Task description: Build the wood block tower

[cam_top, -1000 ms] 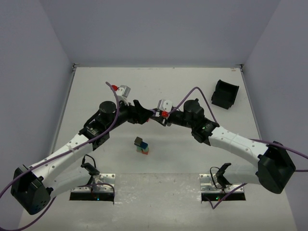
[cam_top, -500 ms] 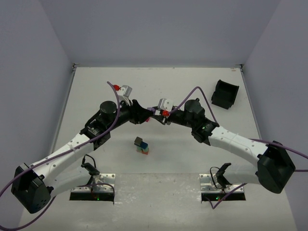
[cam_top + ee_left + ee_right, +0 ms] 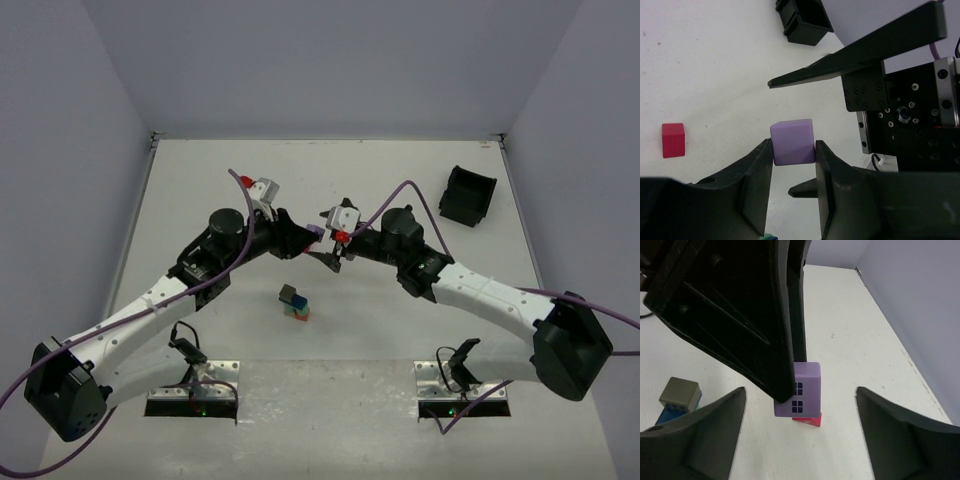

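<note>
In the left wrist view a purple block is clamped between my left gripper's fingers, held above the table. My right gripper stands wide open around that same purple block, which has small window marks, its fingers clear of it on both sides. From above, both grippers meet at mid-table: left gripper, right gripper, purple block. The tower, a short stack of coloured blocks with a dull grey-tan top, stands nearer the arm bases. A loose red block lies on the table.
A black bin sits at the back right of the white table. The right gripper's long black fingers cross the left wrist view just above and below the held block. The tower's top shows at the right wrist view's lower left.
The left gripper shut on the purple block, then the right gripper opened wide and let it go. Only the left wrist shifted slightly; the tower has not moved.
</note>
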